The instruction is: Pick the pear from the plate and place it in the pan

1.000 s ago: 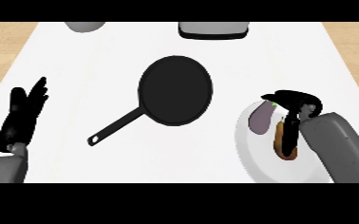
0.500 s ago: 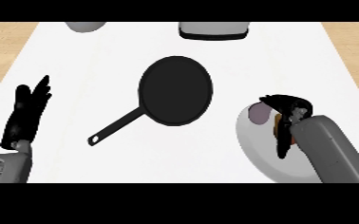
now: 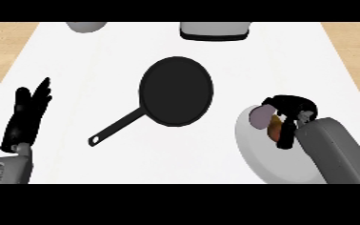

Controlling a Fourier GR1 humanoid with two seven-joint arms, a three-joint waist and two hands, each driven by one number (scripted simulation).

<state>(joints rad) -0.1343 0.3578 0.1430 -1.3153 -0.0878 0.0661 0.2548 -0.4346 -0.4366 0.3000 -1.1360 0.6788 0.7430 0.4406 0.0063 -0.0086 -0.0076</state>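
Note:
A white plate (image 3: 271, 164) lies at the counter's right front. On it sits the brownish pear (image 3: 275, 130), mostly hidden, with a dull purple patch beside it. My right hand (image 3: 294, 110) is over the plate, its fingers and thumb curled round the pear. The black pan (image 3: 175, 90) lies in the middle of the counter, to the left of the plate, with its handle (image 3: 112, 131) pointing to the lower left. Nothing is in the pan. My left hand (image 3: 25, 117) rests open at the left edge, fingers up.
A grey rounded object (image 3: 86, 26) and a grey and black appliance (image 3: 215, 31) stand along the far edge. Wooden floor shows beyond the counter's left and right sides.
My right hand has sunk lower over the plate and curled closer round the pear, and its forearm has come further in. The left hand and the pan have not moved.

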